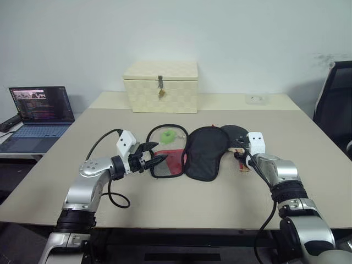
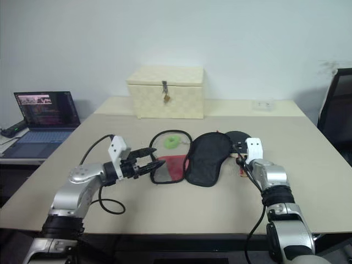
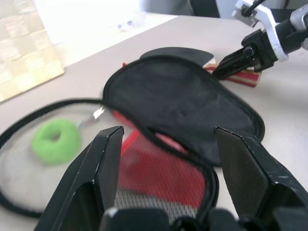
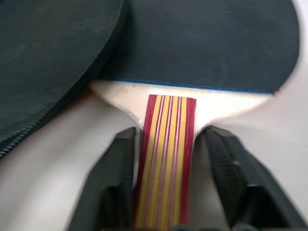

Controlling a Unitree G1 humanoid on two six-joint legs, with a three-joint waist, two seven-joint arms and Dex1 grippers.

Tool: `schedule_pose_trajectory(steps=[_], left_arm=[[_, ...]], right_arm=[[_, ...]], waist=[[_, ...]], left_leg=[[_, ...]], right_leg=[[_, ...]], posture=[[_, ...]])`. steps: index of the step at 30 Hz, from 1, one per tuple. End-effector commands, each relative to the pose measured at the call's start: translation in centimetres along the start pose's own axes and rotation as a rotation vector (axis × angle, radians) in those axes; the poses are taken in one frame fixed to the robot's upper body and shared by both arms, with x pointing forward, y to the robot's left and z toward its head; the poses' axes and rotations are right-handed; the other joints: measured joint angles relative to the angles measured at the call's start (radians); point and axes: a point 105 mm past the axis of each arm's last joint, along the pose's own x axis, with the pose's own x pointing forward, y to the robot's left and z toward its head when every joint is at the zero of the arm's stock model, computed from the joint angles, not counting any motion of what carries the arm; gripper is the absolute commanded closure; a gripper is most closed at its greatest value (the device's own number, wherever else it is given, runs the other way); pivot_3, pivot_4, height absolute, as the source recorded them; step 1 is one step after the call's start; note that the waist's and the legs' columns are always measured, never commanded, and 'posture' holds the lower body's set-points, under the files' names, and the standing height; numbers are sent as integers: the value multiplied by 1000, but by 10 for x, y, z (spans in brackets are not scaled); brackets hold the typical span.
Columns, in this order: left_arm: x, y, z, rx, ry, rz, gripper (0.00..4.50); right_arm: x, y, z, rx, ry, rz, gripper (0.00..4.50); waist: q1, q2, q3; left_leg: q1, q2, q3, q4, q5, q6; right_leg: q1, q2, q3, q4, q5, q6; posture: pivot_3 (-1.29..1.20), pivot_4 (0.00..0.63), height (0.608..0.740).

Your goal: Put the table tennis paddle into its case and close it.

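Right gripper (image 4: 166, 144) is at the handle of the paddle (image 4: 211, 43). One finger stands on each side of the striped red and yellow handle, very close to it, but I cannot tell if they already press on it. The paddle lies flat on the table (image 1: 308, 148), black face up, and its left edge goes under the case (image 1: 206, 151).

Left gripper (image 1: 155, 154) hovers at the left end of the case with its fingers (image 3: 98, 168) well apart and nothing between them. It points toward the red panel and the mesh pocket.

The case lies open in the middle of the table, between the two grippers. Its black lid is folded to the right, touching the paddle. A green ring (image 1: 167, 136) rests inside the mesh half on the left.

Behind, near the wall, stands a cream box (image 1: 160, 86) with a metal latch. A laptop (image 1: 38, 113) is on a side desk to the left.
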Motion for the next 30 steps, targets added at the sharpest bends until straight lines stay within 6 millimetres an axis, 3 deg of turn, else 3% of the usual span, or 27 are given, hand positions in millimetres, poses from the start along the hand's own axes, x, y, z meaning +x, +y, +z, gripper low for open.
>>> schedule_pose_trajectory(steps=[1,14,19,22,26,30], left_arm=[[-7,5,20,60,-46,23,1224],[-6,4,22,63,-36,10,1224],[-6,5,23,67,-34,10,1224],[-8,6,22,68,-31,17,1224],[-11,7,21,66,-25,24,1224],[-14,9,21,65,-21,30,1224]], right_arm=[[-3,-24,1,-2,-25,-92,3303],[-12,-59,17,9,-66,-165,3347],[-23,-72,27,-20,-75,-164,3350],[-36,-81,45,-10,-114,-168,3353],[-57,-60,69,17,-179,-88,3355],[-80,-4,70,60,-192,63,3357]], waist=[[3,0,0],[13,0,0],[10,1,1],[0,2,1],[-8,6,3],[-21,6,3]], left_leg=[[2,-1,-1,0,1,1],[4,-3,-1,-2,2,4],[-3,-3,-1,-3,2,4],[-12,-2,0,-3,2,4],[-12,-1,1,-3,2,4],[-12,2,-1,-4,2,4]], right_leg=[[3,0,0,-2,1,1],[9,-3,0,-11,4,6],[0,-3,1,-11,4,6],[-8,-2,1,-10,5,5],[-9,-3,2,-10,5,5],[-11,-2,3,-9,5,4]], posture=[[0,150,740],[0,150,740],[0,150,740],[0,150,740],[0,150,740],[0,150,740]])
